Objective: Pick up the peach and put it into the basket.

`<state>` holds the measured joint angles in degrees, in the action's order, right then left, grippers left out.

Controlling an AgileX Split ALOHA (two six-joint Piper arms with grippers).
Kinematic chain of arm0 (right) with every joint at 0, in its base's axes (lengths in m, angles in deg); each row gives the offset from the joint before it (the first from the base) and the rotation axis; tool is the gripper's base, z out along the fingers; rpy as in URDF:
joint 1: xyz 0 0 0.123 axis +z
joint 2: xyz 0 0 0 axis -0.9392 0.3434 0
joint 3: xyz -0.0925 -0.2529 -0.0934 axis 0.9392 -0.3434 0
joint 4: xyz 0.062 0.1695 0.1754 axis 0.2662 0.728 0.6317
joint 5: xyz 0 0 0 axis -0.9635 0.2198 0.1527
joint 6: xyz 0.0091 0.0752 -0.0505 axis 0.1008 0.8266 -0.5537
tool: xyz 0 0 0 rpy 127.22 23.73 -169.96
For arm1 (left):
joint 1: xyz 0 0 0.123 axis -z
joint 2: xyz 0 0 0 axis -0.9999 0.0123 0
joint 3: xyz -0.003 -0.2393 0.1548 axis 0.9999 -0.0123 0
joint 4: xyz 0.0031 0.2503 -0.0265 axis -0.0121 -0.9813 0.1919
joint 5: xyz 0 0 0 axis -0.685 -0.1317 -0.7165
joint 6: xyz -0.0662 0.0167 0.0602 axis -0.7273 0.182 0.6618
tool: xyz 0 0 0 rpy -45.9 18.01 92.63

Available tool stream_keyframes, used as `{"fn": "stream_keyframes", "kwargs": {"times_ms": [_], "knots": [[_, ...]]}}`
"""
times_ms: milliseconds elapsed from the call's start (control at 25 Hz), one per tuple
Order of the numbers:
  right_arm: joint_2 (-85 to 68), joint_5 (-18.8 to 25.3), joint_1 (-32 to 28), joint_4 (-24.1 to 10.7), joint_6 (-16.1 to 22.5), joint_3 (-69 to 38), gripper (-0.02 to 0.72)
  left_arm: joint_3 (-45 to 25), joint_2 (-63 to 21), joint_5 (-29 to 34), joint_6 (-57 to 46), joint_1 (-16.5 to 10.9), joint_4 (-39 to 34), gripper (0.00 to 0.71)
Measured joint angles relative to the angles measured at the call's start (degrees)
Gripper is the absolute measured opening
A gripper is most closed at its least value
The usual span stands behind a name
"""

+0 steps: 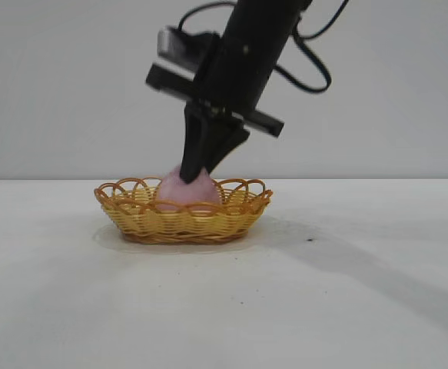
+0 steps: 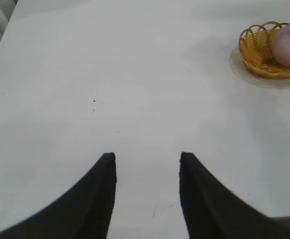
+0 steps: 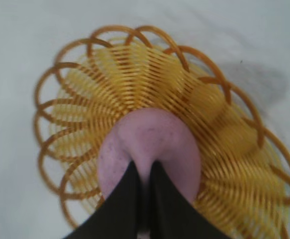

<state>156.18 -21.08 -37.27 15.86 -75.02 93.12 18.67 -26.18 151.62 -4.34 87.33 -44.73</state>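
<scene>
Peach (image 3: 152, 144) pinched by right gripper (image 3: 144, 172) over basket (image 3: 85, 89)

Right arm slants down from upper frame, wrist tilted steeply; right gripper (image 1: 197, 175) points downward, fingers (image 3: 127, 199) drawn close with a narrow gap between them. Left gripper (image 2: 147, 164) parked apart, high, angled forward, fingers spread moderately, holding nothing.

Woven wicker basket (image 1: 184, 221), matte pink peach (image 3: 149, 144), smooth white table (image 1: 346, 307)
</scene>
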Motion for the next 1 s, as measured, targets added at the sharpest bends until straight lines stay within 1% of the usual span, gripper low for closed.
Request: {"fn": "stream_keyframes", "kwargs": {"times_ms": [40, 120, 240, 280, 320, 360, 400, 440, 480, 600, 640, 720, 840, 920, 960, 1000], "knots": [[0.03, 0.00, 0.00, 0.00, 0.33, 0.51, 0.057, 0.00, 0.00, 0.00, 0.00, 0.00, 0.00, 0.243], [0.03, 1.13, 0.00, 0.00, 0.96, 2.16, 0.151, 0.00, 0.00, 0.00, 0.00, 0.00, 0.00, 0.243], [0.03, 4.49, -0.12, -0.12, 1.86, 5.62, 0.314, 0.00, 0.00, 0.00, -0.04, 0.00, 0.00, 0.243], [-0.57, 5.19, -0.39, 0.00, 2.74, 6.30, 0.351, 0.00, 0.00, 0.00, -0.04, 0.00, 0.00, 0.243], [-1.20, 5.64, -0.79, 0.10, 3.29, 6.62, 0.368, 0.00, 0.00, 0.00, -0.04, 0.00, 0.00, 0.243], [-2.22, 6.05, -1.17, 0.10, 3.79, 6.76, 0.351, 0.00, 0.00, 0.00, -0.04, 0.00, 0.00, 0.243], [-3.31, 6.48, -1.50, -0.20, 4.60, 6.92, 0.351, 0.00, 0.00, 0.00, -0.04, 0.00, 0.00, 0.243], [-4.48, 7.05, -1.84, -1.09, 5.69, 7.01, 0.391, 0.00, 0.00, 0.00, -0.04, 0.00, 0.00, 0.243], [-5.41, 7.61, -2.19, -2.47, 6.56, 6.91, 0.377, 0.00, 0.00, 0.00, -0.04, 0.00, 0.00, 0.243], [-8.07, 8.00, -4.66, -8.43, 9.40, 4.48, 0.377, 0.00, 0.00, 0.00, -0.04, 0.00, 0.00, 0.243], [-8.44, 7.75, -6.13, -9.60, 10.43, 3.26, 0.377, 0.00, 0.00, 0.00, -0.14, 0.00, 0.00, 0.243], [-8.56, 6.78, -11.07, -11.39, 13.01, 0.89, 0.377, 0.00, 0.00, 0.00, -0.14, 0.00, 0.00, 0.243], [-8.56, 5.63, -18.86, -12.95, 16.33, -3.15, 0.377, 0.00, 0.00, 0.00, -0.14, 0.00, 0.00, 0.243], [-8.56, 4.95, -22.73, -13.51, 17.53, -5.26, 0.377, 0.00, 0.00, 0.00, -0.14, 0.00, 0.00, 0.243], [-8.56, 4.63, -24.37, -13.60, 18.11, -5.78, 0.323, 0.00, 0.00, 0.00, -0.14, 0.00, 0.00, 0.243], [-8.56, 4.35, -25.73, -13.60, 18.57, -6.20, 0.311, 0.00, 0.00, 0.00, -0.14, 0.00, 0.00, 0.243]]}}
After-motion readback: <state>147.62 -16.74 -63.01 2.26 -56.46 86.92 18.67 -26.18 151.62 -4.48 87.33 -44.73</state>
